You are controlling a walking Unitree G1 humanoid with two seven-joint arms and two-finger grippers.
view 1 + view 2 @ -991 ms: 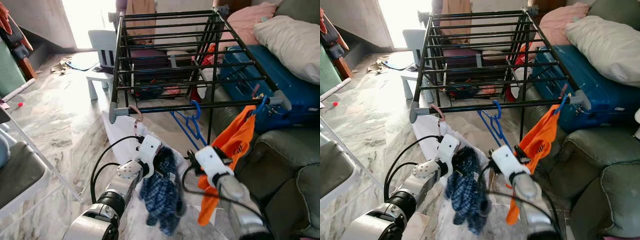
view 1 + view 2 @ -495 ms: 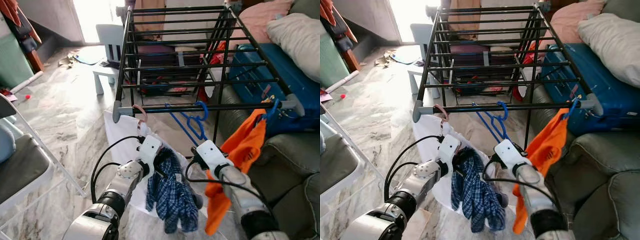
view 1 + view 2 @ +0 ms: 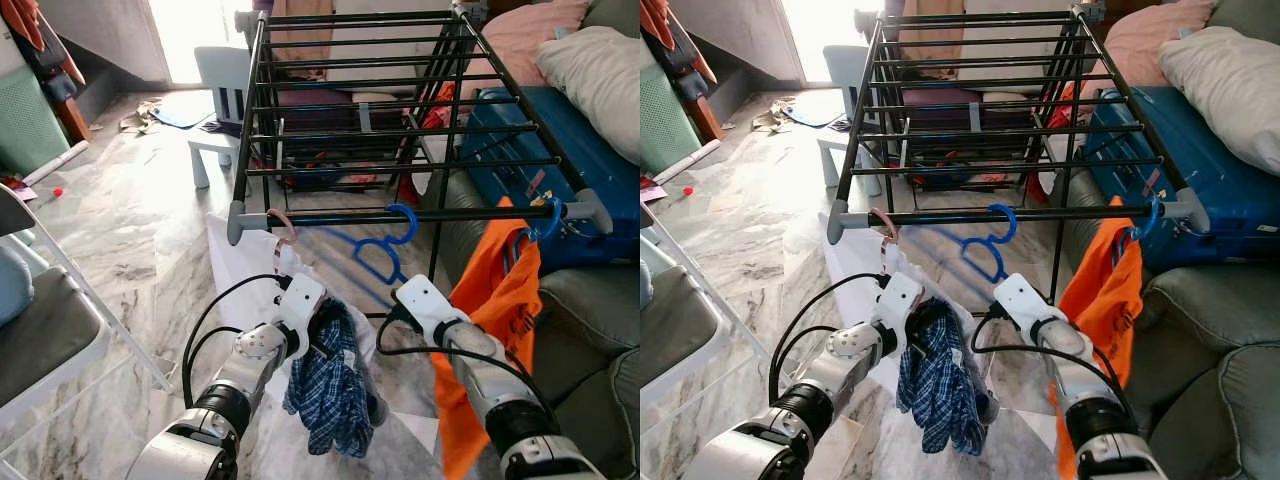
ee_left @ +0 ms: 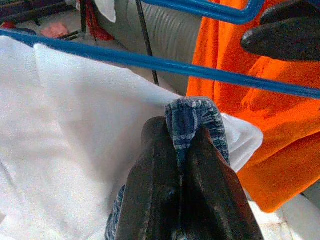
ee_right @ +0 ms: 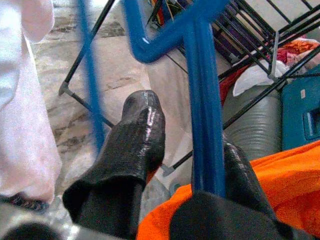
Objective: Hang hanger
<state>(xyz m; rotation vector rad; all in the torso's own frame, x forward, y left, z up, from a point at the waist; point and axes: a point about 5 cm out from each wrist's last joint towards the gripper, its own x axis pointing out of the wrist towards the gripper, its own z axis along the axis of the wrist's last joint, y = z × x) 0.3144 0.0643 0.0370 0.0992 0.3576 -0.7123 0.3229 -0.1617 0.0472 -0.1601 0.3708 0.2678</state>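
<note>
A blue hanger (image 3: 372,252) has its hook over the front rail (image 3: 460,212) of the black drying rack (image 3: 350,100); its body slants out below the rail. My right gripper (image 5: 187,125) is just under it, open, with the hanger's bar between the fingers (image 5: 135,140) and close to one of them. Lower left, my left gripper (image 4: 182,130) is shut on a fold of a blue checked garment (image 3: 330,395) that hangs down from it.
An orange garment (image 3: 500,300) on another blue hanger hangs at the rail's right end, a white cloth (image 3: 240,270) on a pink hanger (image 3: 280,225) at its left end. A blue suitcase (image 3: 585,185), pillow and green sofa (image 3: 600,310) lie right; a folding chair (image 3: 40,330) left.
The camera has shifted. My right gripper has moved a little, staying about level, and the blue hanger has swung from hanging down to slanting. The left gripper still holds the checked garment.
</note>
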